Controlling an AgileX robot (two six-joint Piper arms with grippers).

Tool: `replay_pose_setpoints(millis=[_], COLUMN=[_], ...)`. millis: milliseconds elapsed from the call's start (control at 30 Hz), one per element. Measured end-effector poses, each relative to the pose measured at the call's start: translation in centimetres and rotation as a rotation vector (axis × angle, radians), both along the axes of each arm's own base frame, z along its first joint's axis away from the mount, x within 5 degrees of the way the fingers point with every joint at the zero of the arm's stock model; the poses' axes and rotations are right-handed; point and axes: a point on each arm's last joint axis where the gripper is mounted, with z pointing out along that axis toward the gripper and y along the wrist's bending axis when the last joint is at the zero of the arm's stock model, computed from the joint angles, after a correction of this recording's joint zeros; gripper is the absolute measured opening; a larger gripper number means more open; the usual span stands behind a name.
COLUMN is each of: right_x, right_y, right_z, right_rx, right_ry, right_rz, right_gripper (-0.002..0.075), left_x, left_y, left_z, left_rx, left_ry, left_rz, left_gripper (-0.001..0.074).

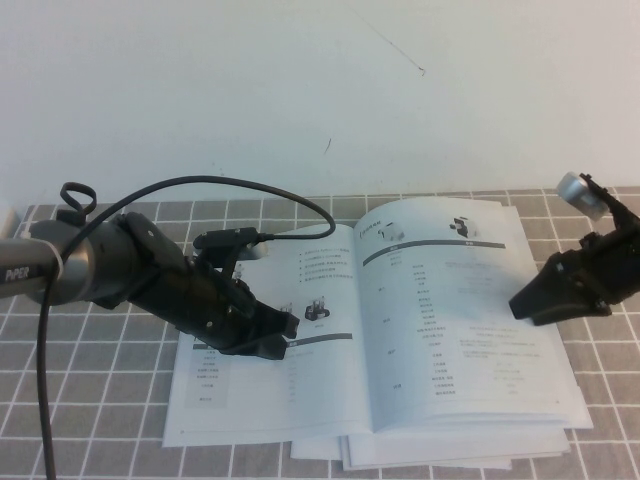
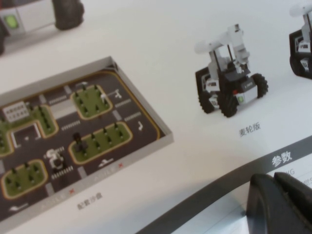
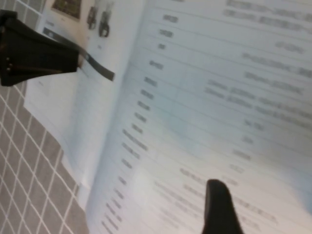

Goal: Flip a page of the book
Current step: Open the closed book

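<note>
Lay open on the bench [image 1: 90, 440], the book [image 1: 400, 330], between the two claws, on top of plain white booklets [image 1: 440, 455] stacked below. Checked grey cloth over the bench.

Left claw [image 1: 285, 335] rested low on the left page [image 1: 300, 300], tips just beside a dark curved header band and small robot pictures. Its fingers were pressed together, nothing between them. "PiPER" readable on the left arm [image 1: 60, 270]. From its wrist, seen close: a picture of a wheeled robot [image 2: 229, 83] captioned "麦轮版", a model street map [image 2: 73, 141] captioned "配套沙盘", and "参数" in white on the dark band [image 2: 273, 161] next to the finger [image 2: 282, 200].

Right claw [image 1: 530, 300] hovered at the outer edge of the right page [image 1: 460, 300], fingers spread, nothing pinched. One finger [image 3: 34, 48] and another [image 3: 219, 204] seen apart over rows of table text too blurred to read. That page carried a dark-headed table and a small robot picture at its far end, flat against the pages beneath.
</note>
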Motion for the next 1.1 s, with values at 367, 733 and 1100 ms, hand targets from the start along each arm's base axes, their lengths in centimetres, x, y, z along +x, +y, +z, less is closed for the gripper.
replay_pose_setpoints(millis=[367, 733, 1100], right_x=[-0.38, -0.19, -0.08], right_y=[-1.05, -0.92, -0.42], right_z=[-0.63, -0.51, -0.01], right_rx=[-0.099, -0.079, -0.002], right_ry=[0.036, 0.040, 0.025], right_rz=[0.020, -0.014, -0.015], right_gripper=[0.0392, 0.0392, 0.0392], left_x=[0.01, 0.05, 0.05], left_y=[-0.02, -0.07, -0.08], left_z=[0.01, -0.04, -0.03], left_rx=[-0.001, -0.009, -0.009], left_ry=[-0.003, -0.003, -0.006], left_rz=[-0.004, 0.001, -0.004], left_gripper=[-0.0004, -0.0004, -0.0004])
